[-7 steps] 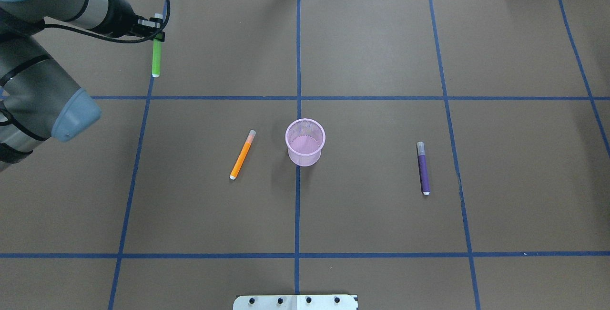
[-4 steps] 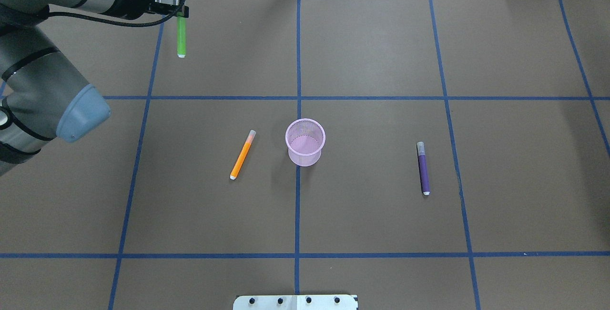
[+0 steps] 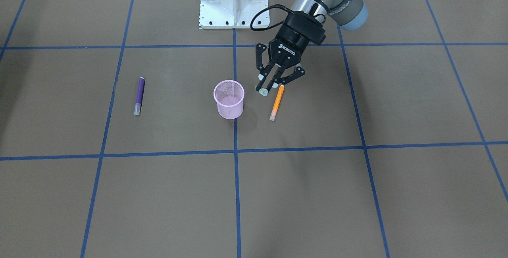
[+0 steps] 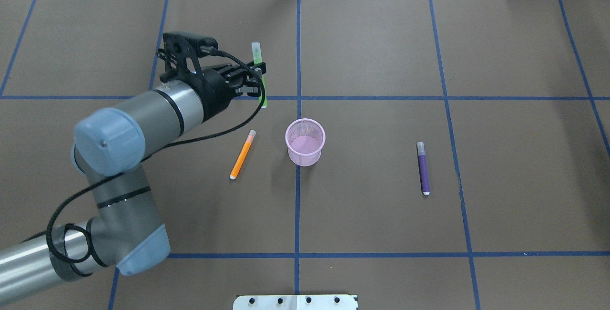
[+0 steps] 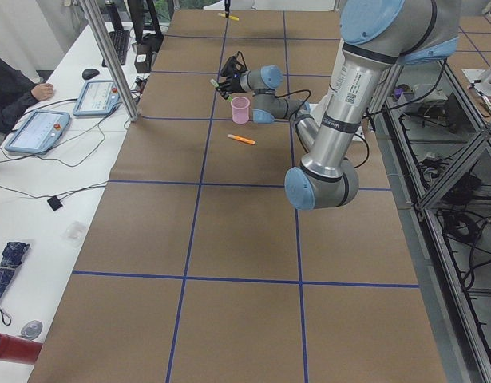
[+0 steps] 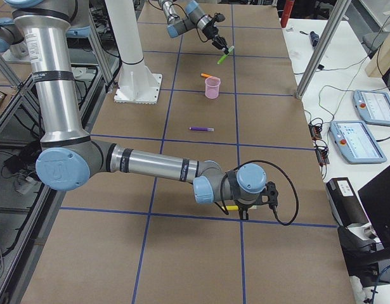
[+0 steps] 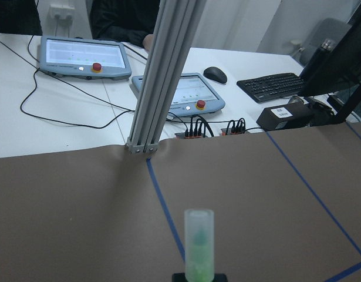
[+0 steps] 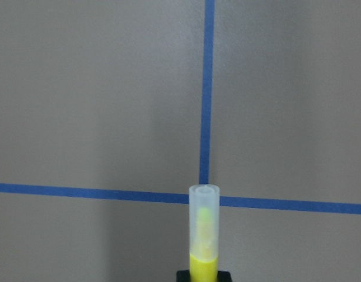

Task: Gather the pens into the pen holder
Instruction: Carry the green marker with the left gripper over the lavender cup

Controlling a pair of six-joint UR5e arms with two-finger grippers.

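Overhead exterior: upright pink mesh pen holder point(image 4: 305, 158)

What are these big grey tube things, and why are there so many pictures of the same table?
Those are robot arms: a left arm and a right arm. Cameras look from above, from the front, from both table ends and from each wrist. On the brown table an orange pen and a purple pen lie either side of a pink mesh pen holder. The left fingers pinch a green pen near the holder. The right fingers hold a yellow pen, shown by their wrist camera.
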